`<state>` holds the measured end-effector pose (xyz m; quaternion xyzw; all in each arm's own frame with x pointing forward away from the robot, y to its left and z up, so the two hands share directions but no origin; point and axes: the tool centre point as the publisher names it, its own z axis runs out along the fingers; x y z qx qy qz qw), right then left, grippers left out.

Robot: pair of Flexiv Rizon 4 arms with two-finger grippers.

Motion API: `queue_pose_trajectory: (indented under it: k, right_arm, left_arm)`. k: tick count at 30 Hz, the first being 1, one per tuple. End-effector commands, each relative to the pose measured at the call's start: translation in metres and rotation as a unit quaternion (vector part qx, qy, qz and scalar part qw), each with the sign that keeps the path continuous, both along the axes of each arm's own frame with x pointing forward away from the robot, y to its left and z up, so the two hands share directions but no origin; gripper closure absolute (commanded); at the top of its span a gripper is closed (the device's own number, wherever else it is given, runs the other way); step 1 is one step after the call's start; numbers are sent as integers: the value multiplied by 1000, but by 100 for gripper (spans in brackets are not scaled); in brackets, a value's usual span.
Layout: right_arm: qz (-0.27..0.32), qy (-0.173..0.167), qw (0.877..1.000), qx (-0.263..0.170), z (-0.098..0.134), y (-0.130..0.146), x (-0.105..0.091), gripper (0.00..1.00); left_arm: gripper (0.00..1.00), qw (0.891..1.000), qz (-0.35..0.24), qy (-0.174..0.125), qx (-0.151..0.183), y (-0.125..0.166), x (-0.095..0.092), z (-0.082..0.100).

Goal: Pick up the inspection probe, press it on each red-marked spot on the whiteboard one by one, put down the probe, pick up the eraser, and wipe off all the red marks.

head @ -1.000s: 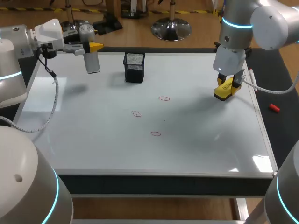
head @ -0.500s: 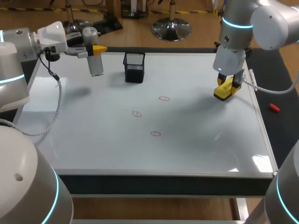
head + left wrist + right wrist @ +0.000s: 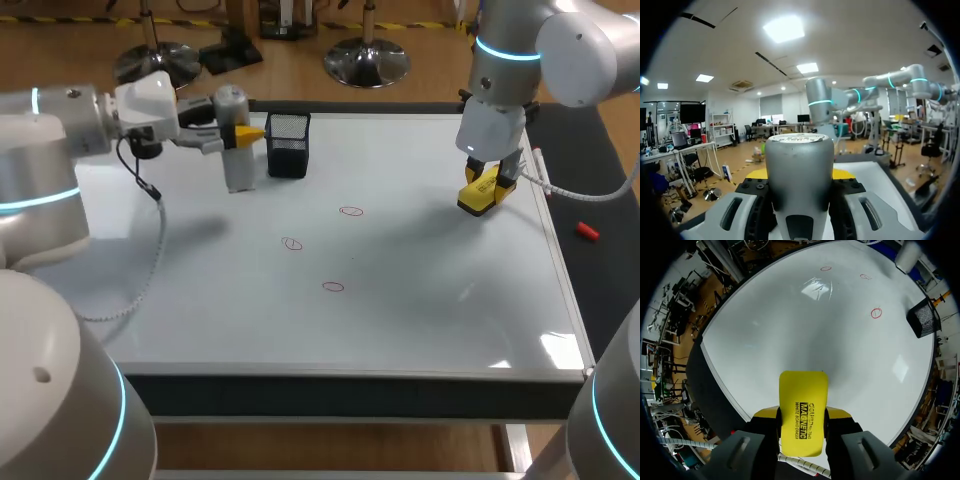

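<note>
Probe (image 3: pixel 236 165), grey cylinder, hung upright in the left gripper (image 3: pixel 238 130), clamped from both sides, above the whiteboard (image 3: pixel 200 300) just beside the black mesh cup (image 3: pixel 287 145). Three red marks (image 3: pixel 351 211) sat mid-board. Right gripper (image 3: pixel 482 190) clenched on the yellow eraser (image 3: pixel 476 200), near the board's right edge.

Left wrist view: probe filled the gap between the fingers, both touching it, its side facing the camera.

Right wrist view: eraser pinched between the fingers, whiteboard ahead, all three marks visible; mesh cup and probe at the far side.
</note>
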<state>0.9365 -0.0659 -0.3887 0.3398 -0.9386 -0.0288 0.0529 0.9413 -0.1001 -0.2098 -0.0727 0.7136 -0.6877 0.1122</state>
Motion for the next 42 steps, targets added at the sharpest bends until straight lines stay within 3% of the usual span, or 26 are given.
queue_pose_trajectory:
  k: [1, 8, 16, 42]
  right_arm:
    - [1, 1, 1000, -2, 1, 0, 1, 100]
    - [1, 1, 1000, -2, 1, 0, 1, 100]
    - [1, 1, 1000, -2, 1, 0, 1, 100]
    - [1, 1, 1000, -2, 1, 0, 1, 100]
  left_arm:
    - [100, 1000, -1, -7, -6, -9, -19, -5]
    - [100, 1000, -24, 5, -11, -26, -47, -15]
    - [100, 998, -51, 15, -22, -41, -63, -34]
    - [100, 994, -102, 27, -21, -68, -63, -65]
